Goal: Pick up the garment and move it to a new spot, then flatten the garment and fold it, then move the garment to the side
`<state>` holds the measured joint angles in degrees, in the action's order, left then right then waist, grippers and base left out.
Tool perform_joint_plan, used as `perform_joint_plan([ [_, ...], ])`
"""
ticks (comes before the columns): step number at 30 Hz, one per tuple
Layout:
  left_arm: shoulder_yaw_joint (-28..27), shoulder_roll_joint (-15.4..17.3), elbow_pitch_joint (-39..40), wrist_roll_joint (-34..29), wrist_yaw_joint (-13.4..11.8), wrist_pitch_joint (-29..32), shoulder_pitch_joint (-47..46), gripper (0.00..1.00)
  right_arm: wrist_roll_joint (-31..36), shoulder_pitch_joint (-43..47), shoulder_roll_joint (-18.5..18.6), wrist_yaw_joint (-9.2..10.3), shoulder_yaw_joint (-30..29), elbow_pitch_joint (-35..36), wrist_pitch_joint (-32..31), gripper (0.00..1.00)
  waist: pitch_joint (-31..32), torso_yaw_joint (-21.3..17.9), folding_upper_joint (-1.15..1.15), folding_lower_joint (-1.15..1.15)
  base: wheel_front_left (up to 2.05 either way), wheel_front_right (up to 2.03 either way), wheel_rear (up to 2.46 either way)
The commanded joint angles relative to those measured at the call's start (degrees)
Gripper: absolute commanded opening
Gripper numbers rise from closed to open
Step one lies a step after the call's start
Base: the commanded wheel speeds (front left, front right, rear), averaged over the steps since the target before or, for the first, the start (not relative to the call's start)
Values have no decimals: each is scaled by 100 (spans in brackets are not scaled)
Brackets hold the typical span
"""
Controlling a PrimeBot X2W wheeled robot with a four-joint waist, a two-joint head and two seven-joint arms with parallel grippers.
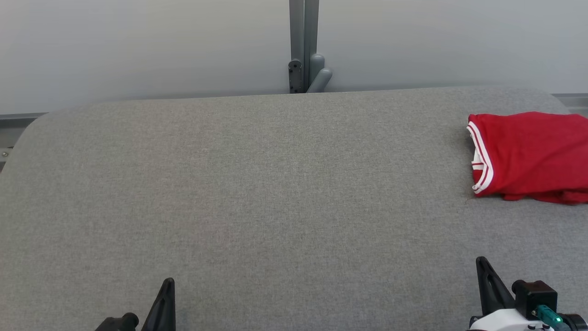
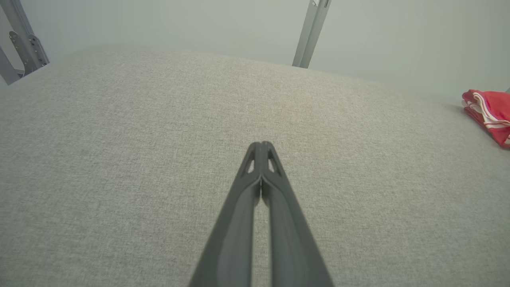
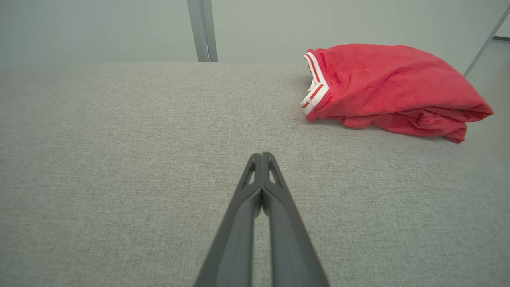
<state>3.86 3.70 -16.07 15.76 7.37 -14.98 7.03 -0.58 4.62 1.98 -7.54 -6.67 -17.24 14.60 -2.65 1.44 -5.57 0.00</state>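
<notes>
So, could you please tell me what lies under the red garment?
The red garment rests on the grey fabric-covered table. Its folded layers cover that patch, so anything tucked beneath or inside cannot be seen.

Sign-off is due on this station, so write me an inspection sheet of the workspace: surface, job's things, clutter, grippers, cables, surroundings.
Surface: grey fabric table, smooth, with rounded far corners.
Job's things: red garment with white-striped trim, lying folded in a loose bundle at the table's right side; the head view cuts off its right end.
Clutter: nothing seen.
Grippers: left gripper shut, holding nothing, over bare fabric; right gripper shut, holding nothing, apart from the red garment.
Cables: a teal plug and its lead at the right gripper's wrist camera.
Surroundings: pale wall behind the table, and a grey metal post at its far edge.
</notes>
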Motion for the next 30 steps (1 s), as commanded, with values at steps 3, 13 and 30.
perform_joint_plan([
  [3,-53,12,100,446,-46,105,-103,0,-479,-170,17,0,-80,-6,-158,0,2,-4,9,0,0,0,0],
  [13,-174,20,167,1457,-123,370,-315,0,-1690,-354,29,1,-44,-2,-408,0,-30,-16,0,0,0,0,0],
  [30,-345,29,186,2840,-187,738,-635,0,-3329,-623,46,2,-18,-10,-761,0,-65,-35,-1,0,0,0,0],
])
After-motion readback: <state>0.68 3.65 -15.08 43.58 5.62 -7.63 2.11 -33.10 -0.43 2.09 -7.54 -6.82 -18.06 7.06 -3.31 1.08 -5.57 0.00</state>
